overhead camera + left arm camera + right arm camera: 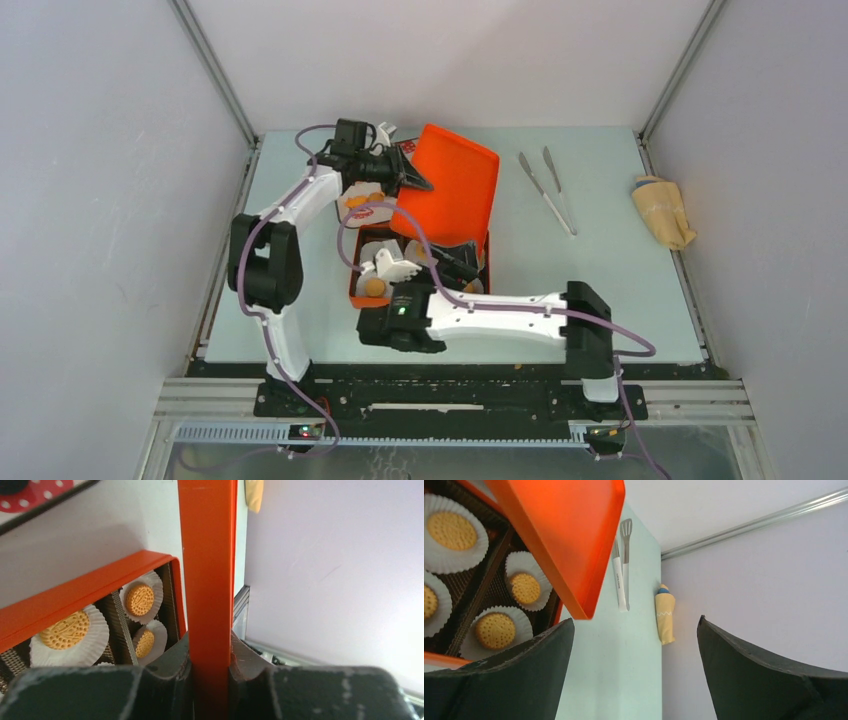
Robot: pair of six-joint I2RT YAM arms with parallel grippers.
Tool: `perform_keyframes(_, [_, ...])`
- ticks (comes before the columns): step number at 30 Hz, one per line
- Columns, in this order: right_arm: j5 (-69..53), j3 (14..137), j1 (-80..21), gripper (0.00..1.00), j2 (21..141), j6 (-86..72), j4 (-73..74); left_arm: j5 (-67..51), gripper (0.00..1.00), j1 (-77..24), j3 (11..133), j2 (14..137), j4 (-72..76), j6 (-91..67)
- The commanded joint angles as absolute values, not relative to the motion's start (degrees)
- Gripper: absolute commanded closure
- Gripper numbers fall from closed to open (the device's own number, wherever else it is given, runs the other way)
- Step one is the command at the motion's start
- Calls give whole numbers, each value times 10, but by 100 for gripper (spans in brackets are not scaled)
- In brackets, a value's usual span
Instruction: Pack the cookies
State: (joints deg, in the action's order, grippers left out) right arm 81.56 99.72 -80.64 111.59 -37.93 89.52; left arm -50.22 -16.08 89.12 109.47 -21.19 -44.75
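several cookies point(64, 630) sit in paper cups point(97, 636) inside the box point(75, 592), so the left gripper point(210, 665) pinches the lid point(207, 555) by its edge, tilted above them, likely to close it, while the right gripper point(635, 621) hangs agape and empty near the box.

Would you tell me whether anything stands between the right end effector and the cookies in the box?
Partly. The orange lid, clamped by the left end effector, hangs tilted over the far side of the box, its corner jutting before the open right end effector. The nearer cookies lie uncovered.
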Motion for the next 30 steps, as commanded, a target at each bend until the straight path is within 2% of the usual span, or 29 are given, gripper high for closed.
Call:
perform_keyframes(1, [833, 1031, -794, 1, 1021, -373, 885, -501, 100, -149, 961, 1087, -215, -492])
perform_keyframes(5, [760, 981, -774, 2, 912, -216, 704, -488, 100, -135, 990, 1090, -225, -527])
perform_keyframes(6, [690, 947, -767, 2, 872, -169, 595, -478, 100, -131, 995, 1089, -232, -533])
perform_keyframes(9, [469, 860, -707, 2, 732, -152, 442, -438, 100, -122, 999, 1074, -264, -533])
perform_keyframes(12, [348, 825, -618, 2, 652, -188, 418, -380, 100, -121, 990, 1038, -287, -514])
perform_keyframes(17, [234, 815, -508, 2, 621, -218, 422, -304, 100, -126, 958, 979, -302, -474])
perform_keyframes(22, [-27, 752, -366, 6, 599, -303, 343, -248, 100, -135, 842, 903, -253, -477])
perform_keyframes(25, [-36, 716, -369, 9, 598, -281, 312, -213, 100, -135, 824, 881, -296, -482])
perform_keyframes(27, [73, 720, -421, 8, 612, -227, 320, -213, 100, -135, 834, 881, -320, -494])
perform_keyframes(30, [169, 740, -476, 8, 644, -161, 336, -217, 100, -134, 901, 921, -378, -489])
